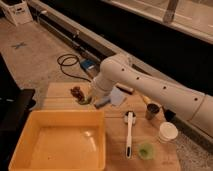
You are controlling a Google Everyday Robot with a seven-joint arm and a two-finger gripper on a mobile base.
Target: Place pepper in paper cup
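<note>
The pepper [84, 101] is a small green sliver seen against the wooden table [60, 95], just behind the yellow bin. My gripper [90, 96] hangs at the end of the white arm right by it; I cannot tell whether it touches the pepper. The wrist hides most of the gripper. The white paper cup [167, 132] stands upright far to the right, near the table's right edge and well away from the gripper.
A large yellow bin [60, 142] fills the front left. A dark metal cup [151, 111] stands behind the paper cup. A white brush [129, 134], a small green dish [146, 150], a blue object [102, 103], a pale cloth [118, 96] and a brown item [76, 92] lie around.
</note>
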